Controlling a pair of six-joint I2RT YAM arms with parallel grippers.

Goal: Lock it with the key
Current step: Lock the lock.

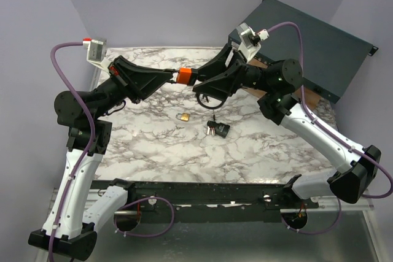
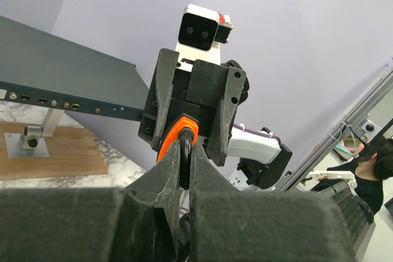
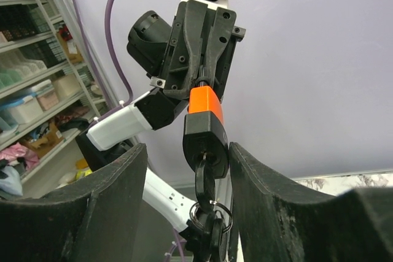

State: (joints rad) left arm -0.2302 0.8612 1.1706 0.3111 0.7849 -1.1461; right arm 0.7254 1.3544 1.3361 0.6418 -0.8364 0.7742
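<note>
My left gripper [image 1: 174, 77] is shut on the black shackle [image 2: 184, 159] of an orange and black padlock [image 1: 183, 77], which it holds in the air above the marble table [image 1: 264, 148]. A black key [image 3: 207, 179] sits in the keyhole of the padlock [image 3: 204, 118], with a ring of other keys [image 3: 212, 228] hanging from it. My right gripper [image 3: 187, 148] is open. Its two fingers stand on either side of the lock's end and the key. The right-hand finger [image 3: 245, 170] is next to the lock body, and a gap shows on the left side.
A small brass padlock [image 1: 183, 116] and a black bunch of keys [image 1: 217, 129] lie on the table below the grippers. A dark rack panel [image 1: 319, 53] on a wooden board [image 1: 314, 99] stands at the back right.
</note>
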